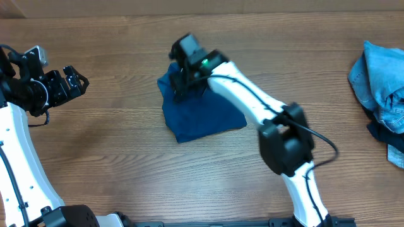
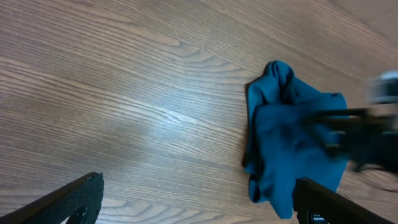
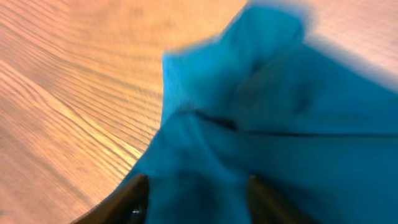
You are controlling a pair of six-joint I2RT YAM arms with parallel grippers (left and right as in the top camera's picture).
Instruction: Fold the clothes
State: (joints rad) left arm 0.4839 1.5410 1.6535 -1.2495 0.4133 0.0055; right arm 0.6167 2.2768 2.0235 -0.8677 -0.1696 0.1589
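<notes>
The deep-blue shirt (image 1: 202,116) lies folded into a small bundle at the middle of the wooden table, with its far corner bunched up. My right gripper (image 1: 180,85) reaches down onto that far-left corner. In the right wrist view its fingers (image 3: 134,199) stand apart, and blue cloth (image 3: 280,112) fills the space between them (image 3: 198,199). My left gripper (image 1: 79,82) hovers open at the table's left side, well away from the shirt. Bare wood shows between its fingertips (image 2: 199,199), and the shirt (image 2: 292,143) lies ahead to its right.
A heap of light-blue denim clothes (image 1: 382,82) sits at the table's right edge, with a darker garment (image 1: 386,135) under it. Bare wood (image 1: 113,145) lies between the left arm and the shirt.
</notes>
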